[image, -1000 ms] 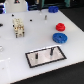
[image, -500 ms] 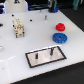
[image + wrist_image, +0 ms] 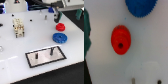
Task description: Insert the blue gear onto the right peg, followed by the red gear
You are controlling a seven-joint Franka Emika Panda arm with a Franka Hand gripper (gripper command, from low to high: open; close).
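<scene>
The blue gear (image 3: 60, 36) lies flat on the white table, towards the exterior view's right. The smaller red gear (image 3: 60, 27) lies just behind it, a little apart from it. Nearer the front is the grey black-edged plate (image 3: 44, 61), with the right peg (image 3: 50, 50) and a left peg (image 3: 36, 56) standing upright. My gripper (image 3: 56, 16) hangs above the table behind the red gear and holds nothing. In the wrist view the red gear (image 3: 121, 40) sits below the camera and the blue gear (image 3: 140, 7) is cut by the frame edge. The dark green fingertips (image 3: 134, 70) are blurred and appear to stand apart.
A white and tan block assembly (image 3: 18, 27) stands at the exterior view's left. A small dark upright piece (image 3: 45, 19) stands at the back, close to the gripper. A dark green shape (image 3: 86, 30) borders the wrist view.
The arm at the back has moved clearly forward, to just behind the red gear. Both gears and the plate lie where they were.
</scene>
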